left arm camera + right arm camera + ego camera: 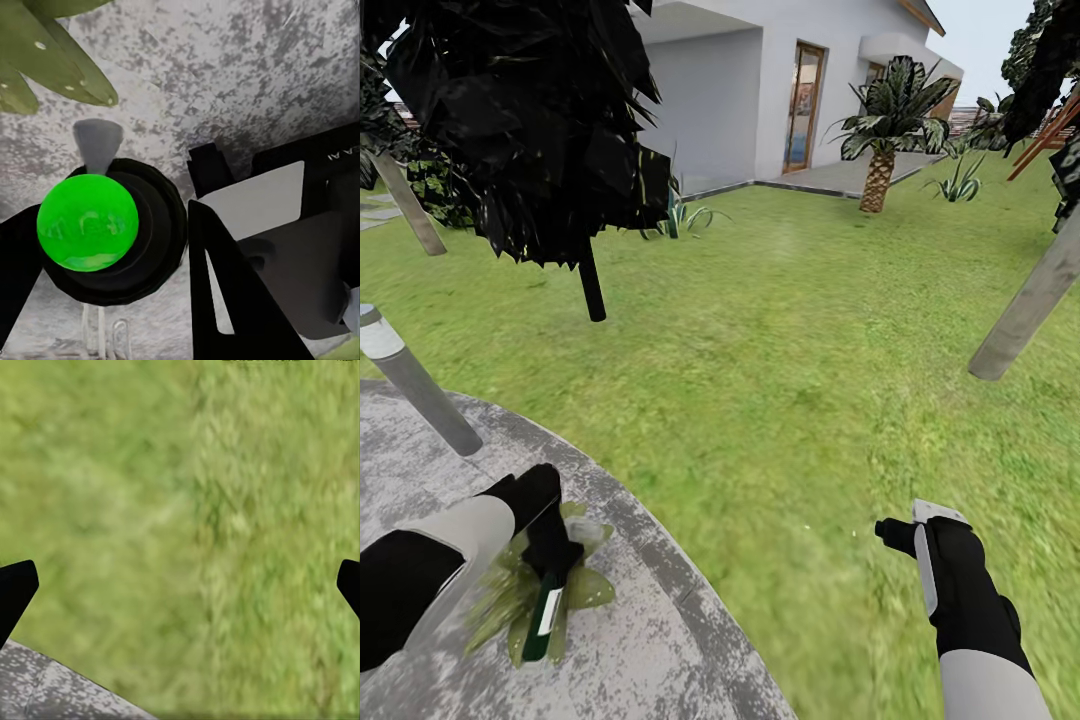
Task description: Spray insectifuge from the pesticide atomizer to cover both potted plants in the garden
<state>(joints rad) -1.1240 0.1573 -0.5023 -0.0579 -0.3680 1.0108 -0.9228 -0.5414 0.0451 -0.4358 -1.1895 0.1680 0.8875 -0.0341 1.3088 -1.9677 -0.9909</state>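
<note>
You can see one pesticide atomizer (545, 612). Your left gripper (548, 560) has its fingers closed around the bottle and holds it right over one potted plant (525, 598) on the grey patio (650, 640). The bottle points down and its white label faces you. Its spray head is hidden. The gripper and bottle cover the middle of the plant, so you cannot see its pot. In the left wrist view a bright green ball (88, 223) sits on a round black part, with some leaves (56, 60) at the corner. You cannot tell what the ball is.

Your right gripper (905, 528) hangs over the grass (780, 360) and holds nothing. In the right wrist view its two fingertips (15, 589) stand wide apart.

There is one grey lamp post (415, 385) on the patio, cut off at the edge. One palm (885, 125) stands by the white house (790, 70). A dark tree (530, 120) blocks much of the view behind it.
</note>
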